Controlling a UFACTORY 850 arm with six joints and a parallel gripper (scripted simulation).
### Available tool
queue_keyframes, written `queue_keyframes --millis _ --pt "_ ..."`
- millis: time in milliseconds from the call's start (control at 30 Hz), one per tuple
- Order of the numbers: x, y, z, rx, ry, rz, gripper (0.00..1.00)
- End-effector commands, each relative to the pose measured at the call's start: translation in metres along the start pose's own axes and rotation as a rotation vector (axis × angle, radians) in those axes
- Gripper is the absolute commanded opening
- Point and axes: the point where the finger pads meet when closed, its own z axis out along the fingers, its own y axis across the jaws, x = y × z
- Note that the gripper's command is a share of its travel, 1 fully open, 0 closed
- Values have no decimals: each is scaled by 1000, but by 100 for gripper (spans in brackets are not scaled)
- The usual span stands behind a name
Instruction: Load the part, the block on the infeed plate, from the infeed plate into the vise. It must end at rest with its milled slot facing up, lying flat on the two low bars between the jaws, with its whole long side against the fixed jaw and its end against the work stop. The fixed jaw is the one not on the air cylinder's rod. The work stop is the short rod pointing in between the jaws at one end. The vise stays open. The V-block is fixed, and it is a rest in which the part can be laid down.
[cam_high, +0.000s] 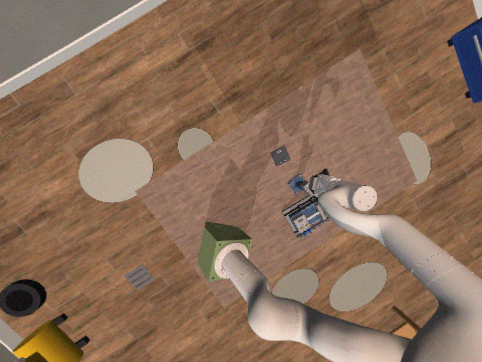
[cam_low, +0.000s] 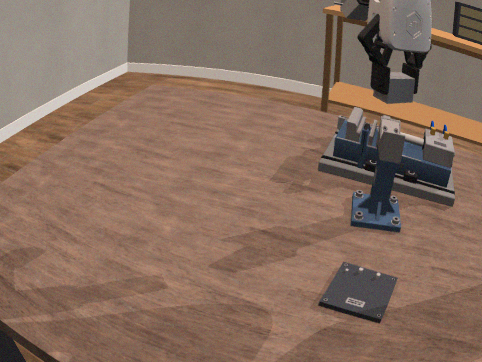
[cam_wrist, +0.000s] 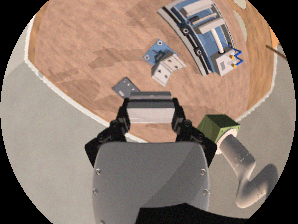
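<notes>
My gripper (cam_low: 395, 82) is shut on the grey part (cam_low: 398, 88) and holds it in the air above the vise (cam_low: 392, 155). In the wrist view the part (cam_wrist: 150, 111) sits between the two black fingers as a pale grey block. I cannot tell which way its slot faces. The blue vise has grey jaws and an air cylinder with two yellow-tipped fittings (cam_low: 438, 129) at its right end. The blue V-block stand (cam_low: 380, 200) stands in front of the vise. The dark infeed plate (cam_low: 359, 291) lies bare near the front. The overhead view shows the gripper (cam_high: 316, 183) beside the vise (cam_high: 304, 216).
A wooden shelf unit (cam_low: 400, 90) stands behind the vise, well away from the gripper. A green pedestal (cam_high: 222, 251) carries the arm's base. Round pale pads lie on the floor around the mat, and a blue cart (cam_high: 469, 55) is at the far right.
</notes>
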Motion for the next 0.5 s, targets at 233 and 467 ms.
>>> queue_keyframes --millis 233,467 --pt "7 7 -1 4 4 163 0" --pt "11 14 -1 4 4 286 0"
